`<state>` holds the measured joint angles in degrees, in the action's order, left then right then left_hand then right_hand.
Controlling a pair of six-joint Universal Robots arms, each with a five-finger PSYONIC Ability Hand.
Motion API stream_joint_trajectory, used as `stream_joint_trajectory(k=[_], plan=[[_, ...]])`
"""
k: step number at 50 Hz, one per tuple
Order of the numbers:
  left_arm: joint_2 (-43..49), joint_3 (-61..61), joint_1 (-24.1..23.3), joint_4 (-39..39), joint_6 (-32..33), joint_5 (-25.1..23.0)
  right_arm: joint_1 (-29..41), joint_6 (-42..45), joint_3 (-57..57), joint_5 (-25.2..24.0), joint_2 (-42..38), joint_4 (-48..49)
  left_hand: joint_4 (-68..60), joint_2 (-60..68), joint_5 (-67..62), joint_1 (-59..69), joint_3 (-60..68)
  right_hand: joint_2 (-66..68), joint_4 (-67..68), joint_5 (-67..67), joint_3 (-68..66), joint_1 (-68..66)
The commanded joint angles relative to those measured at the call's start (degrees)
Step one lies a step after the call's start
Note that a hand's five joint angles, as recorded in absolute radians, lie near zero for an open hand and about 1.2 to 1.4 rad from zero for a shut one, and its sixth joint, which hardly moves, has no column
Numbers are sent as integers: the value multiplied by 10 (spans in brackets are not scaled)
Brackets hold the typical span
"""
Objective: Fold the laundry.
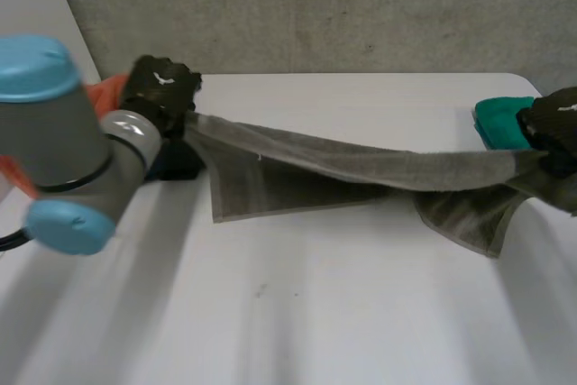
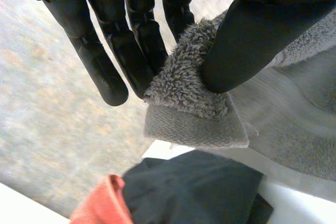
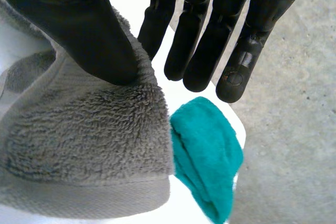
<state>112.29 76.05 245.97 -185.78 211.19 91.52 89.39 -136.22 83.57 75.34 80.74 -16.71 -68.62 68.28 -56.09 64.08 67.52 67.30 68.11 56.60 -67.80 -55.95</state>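
Note:
A grey towel [image 1: 361,169] is stretched in the air across the table between my two hands, and its lower part sags onto the white table [image 1: 297,313]. My left hand [image 1: 162,87] holds the towel's left corner. In the left wrist view the thumb of the left hand [image 2: 252,30] pinches the fluffy corner of the towel [image 2: 189,103] against the straight fingers. My right hand [image 1: 554,123] holds the right corner at the table's right edge. In the right wrist view the right hand's thumb [image 3: 79,24] presses the towel [image 3: 84,145] against its fingers.
A teal cloth [image 1: 500,119] [image 3: 207,161] lies at the table's far right corner, just beyond my right hand. An orange cloth [image 1: 108,92] [image 2: 102,203] and a dark cloth [image 1: 176,164] [image 2: 194,187] lie under my left hand. A grey floor shows beyond the table.

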Motion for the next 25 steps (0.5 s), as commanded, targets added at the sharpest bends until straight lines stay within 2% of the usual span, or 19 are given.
stream_joint_trajectory(k=[1,6,10,15,18,19,20,23,25], plan=[[-93,85,21,12,0,-5,-4,111,-52,-7,0,-113,-114,117,-139,159,125,127,119,134,-122,-241],[-70,82,22,3,0,-5,3,123,-64,-10,-49,-92,-114,117,-139,159,125,127,119,134,-122,-241],[18,7,22,-38,2,3,8,96,-109,-4,-114,-15,-114,117,-139,159,125,127,119,134,-122,-241],[100,-142,22,-88,-3,2,34,19,-188,8,-161,127,-114,117,-139,159,125,127,119,134,-122,-241],[132,-233,19,-147,-5,15,43,-12,-220,20,-169,211,-114,117,-139,159,125,127,119,134,-122,-241],[138,-253,18,-166,-5,21,47,-31,-233,30,-168,270,-114,117,-139,159,125,127,119,134,-122,-241],[148,-292,16,-208,-7,40,49,-38,-239,36,-168,300,-114,117,-139,159,125,127,119,134,-122,-241],[150,-332,13,-263,-12,72,54,-60,-256,56,-164,403,-114,117,-139,159,125,127,119,134,-122,-241],[146,-335,12,-279,-18,82,54,-66,-257,56,-159,435,-114,117,-139,159,125,127,119,134,-122,-241]])
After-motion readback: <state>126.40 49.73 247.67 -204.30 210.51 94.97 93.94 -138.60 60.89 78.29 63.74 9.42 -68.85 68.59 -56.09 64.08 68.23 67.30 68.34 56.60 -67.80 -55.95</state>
